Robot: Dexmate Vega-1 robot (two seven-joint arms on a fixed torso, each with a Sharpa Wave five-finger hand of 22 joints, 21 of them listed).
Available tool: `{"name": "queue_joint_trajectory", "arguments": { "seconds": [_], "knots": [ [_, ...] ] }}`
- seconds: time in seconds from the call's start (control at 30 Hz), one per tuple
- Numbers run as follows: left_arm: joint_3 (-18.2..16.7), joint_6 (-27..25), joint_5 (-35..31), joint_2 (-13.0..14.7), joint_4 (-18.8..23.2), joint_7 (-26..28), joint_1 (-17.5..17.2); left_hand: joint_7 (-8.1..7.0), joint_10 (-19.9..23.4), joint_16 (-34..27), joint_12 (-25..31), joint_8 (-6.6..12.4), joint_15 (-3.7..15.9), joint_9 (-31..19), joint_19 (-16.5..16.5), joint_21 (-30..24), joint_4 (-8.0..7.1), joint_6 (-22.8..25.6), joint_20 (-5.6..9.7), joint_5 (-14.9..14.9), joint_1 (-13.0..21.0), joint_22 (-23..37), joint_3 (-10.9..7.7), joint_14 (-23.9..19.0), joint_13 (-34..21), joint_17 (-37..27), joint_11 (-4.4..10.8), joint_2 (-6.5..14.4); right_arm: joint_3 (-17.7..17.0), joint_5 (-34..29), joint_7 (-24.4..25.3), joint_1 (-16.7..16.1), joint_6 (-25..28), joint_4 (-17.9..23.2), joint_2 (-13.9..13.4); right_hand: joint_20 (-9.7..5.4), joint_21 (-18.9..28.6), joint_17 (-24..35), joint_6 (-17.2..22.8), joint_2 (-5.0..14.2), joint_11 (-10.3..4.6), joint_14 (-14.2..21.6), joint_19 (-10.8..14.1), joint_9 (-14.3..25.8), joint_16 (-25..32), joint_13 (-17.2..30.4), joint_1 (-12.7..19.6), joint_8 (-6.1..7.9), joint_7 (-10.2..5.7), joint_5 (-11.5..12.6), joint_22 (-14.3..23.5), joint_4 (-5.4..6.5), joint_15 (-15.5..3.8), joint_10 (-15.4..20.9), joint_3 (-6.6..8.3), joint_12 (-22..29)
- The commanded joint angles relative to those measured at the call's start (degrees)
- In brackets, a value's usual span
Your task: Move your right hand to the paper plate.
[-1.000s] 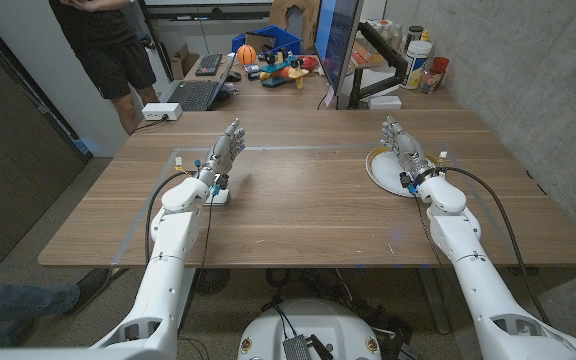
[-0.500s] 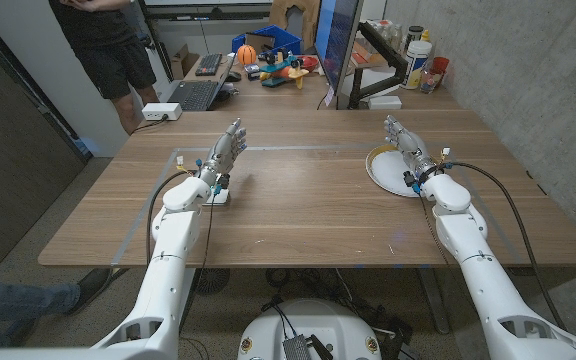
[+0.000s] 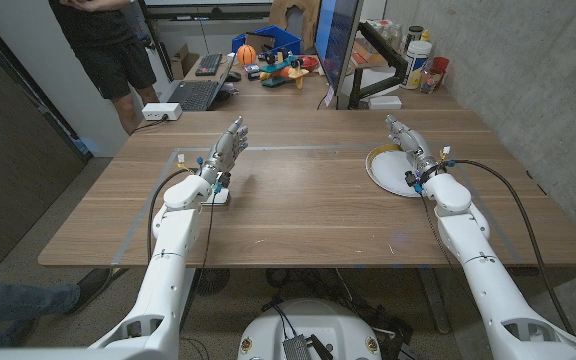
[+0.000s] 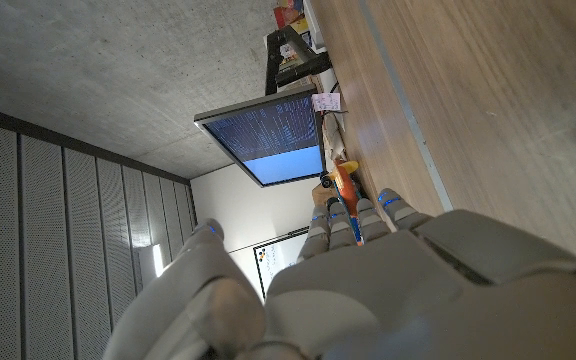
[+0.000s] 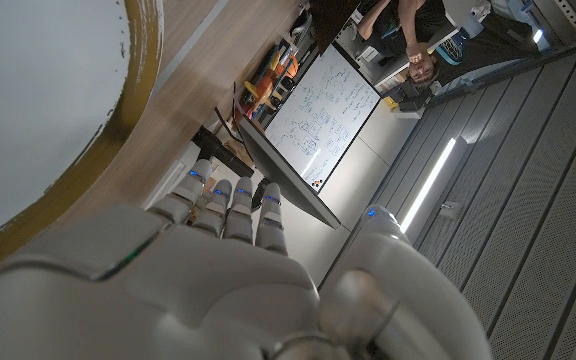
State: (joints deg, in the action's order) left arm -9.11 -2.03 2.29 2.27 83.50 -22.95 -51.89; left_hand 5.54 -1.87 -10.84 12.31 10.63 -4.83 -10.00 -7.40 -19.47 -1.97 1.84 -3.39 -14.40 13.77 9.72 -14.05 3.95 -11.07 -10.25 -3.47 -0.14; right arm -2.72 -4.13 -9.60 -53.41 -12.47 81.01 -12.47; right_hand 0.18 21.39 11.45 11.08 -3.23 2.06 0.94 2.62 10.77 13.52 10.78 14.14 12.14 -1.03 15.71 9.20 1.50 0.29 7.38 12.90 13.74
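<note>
On table point(image 3: 298, 215): paper plate point(image 3: 381, 170), right hand point(image 3: 411, 152) over it, fingers straight.

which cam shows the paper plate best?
Head view: the paper plate shows nearly whole on the table, with the right hand over its far right part. The right wrist view gives a close look at part of its white face and yellowish rim. I can't make it out in the left wrist view.
</note>
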Motion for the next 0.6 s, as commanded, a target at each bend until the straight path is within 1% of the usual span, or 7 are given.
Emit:
{"name": "queue_joint_trajectory", "arguments": {
  "seconds": [0.03,0.3,0.4,0.43,0.6],
  "knots": [
    [0.11,0.23,0.13,0.35,-0.11,-0.47,0.34,0.32,0.25,-0.2,0.01,0.51,-0.24,-0.2,0.23,0.42,0.42,0.65,0.12,0.18,0.44,0.27,-0.19,-0.04,-0.12,-0.24,-0.35,0.29,-0.2,-2.66,2.6,-0.69,-1.32,0.48,0.25,-0.05,-0.09,0.04,0.64,0.14,-0.11,0.44,0.6,0.25,-0.23,0.16,0.61,0.39,-0.18,0.6,0.31,-0.1,-0.12,0.65,-0.07,0.0],
    [0.23,0.29,-0.04,0.31,0.11,-0.35,0.2,0.32,0.29,-0.2,0.01,0.5,-0.2,-0.2,0.29,0.59,0.5,0.77,0.13,0.28,0.49,0.27,-0.2,-0.08,-0.12,-0.24,-0.37,0.37,-0.02,-4.41,3.67,-0.83,-2.53,0.26,0.06,0.02,-0.32,0.01,0.69,0.15,-0.02,0.6,0.8,0.25,-0.26,0.18,0.71,0.32,-0.28,0.68,0.31,-0.2,-0.1,0.84,-0.1,-0.09],
    [0.19,0.63,0.07,0.07,0.31,-0.16,-0.05,0.25,0.45,-0.2,0.06,0.49,-0.18,-0.2,0.31,0.68,0.54,0.79,0.06,0.33,0.51,0.27,-0.21,-0.1,-0.12,-0.24,-0.15,0.4,0.09,-5.21,4.05,-0.84,-2.91,0.24,-0.12,-0.01,-0.41,0.0,0.81,0.16,0.13,0.74,0.96,0.25,-0.25,0.18,0.74,0.32,-0.4,0.73,0.31,-0.24,-0.16,1.03,-0.12,-0.09],
    [0.21,0.85,0.07,0.01,0.33,-0.09,-0.12,0.25,0.44,-0.21,0.05,0.49,-0.22,-0.2,0.3,0.71,0.55,0.8,0.09,0.34,0.52,0.28,-0.21,-0.13,-0.12,-0.24,-0.18,0.41,0.17,-5.49,3.99,-0.8,-3.28,0.11,-0.34,0.0,-0.45,0.0,0.82,0.16,-0.07,0.72,1.02,0.25,-0.28,0.18,0.76,0.3,-0.34,0.75,0.31,-0.26,-0.13,1.07,-0.13,-0.11],
    [0.27,1.88,0.04,-0.28,0.42,0.46,-0.42,0.15,0.55,-0.22,0.08,0.58,-0.18,-0.2,0.41,0.82,0.61,1.15,0.03,0.42,0.56,0.28,-0.22,-0.18,-0.13,-0.24,-0.06,0.48,0.19,-6.86,4.59,-0.97,-2.64,0.91,-0.63,-0.03,-0.56,-0.01,1.0,0.16,-0.13,0.89,1.3,0.25,-0.28,0.19,0.81,0.31,-0.46,0.81,0.31,-0.32,-0.17,1.24,-0.15,-0.15]
  ]
}}
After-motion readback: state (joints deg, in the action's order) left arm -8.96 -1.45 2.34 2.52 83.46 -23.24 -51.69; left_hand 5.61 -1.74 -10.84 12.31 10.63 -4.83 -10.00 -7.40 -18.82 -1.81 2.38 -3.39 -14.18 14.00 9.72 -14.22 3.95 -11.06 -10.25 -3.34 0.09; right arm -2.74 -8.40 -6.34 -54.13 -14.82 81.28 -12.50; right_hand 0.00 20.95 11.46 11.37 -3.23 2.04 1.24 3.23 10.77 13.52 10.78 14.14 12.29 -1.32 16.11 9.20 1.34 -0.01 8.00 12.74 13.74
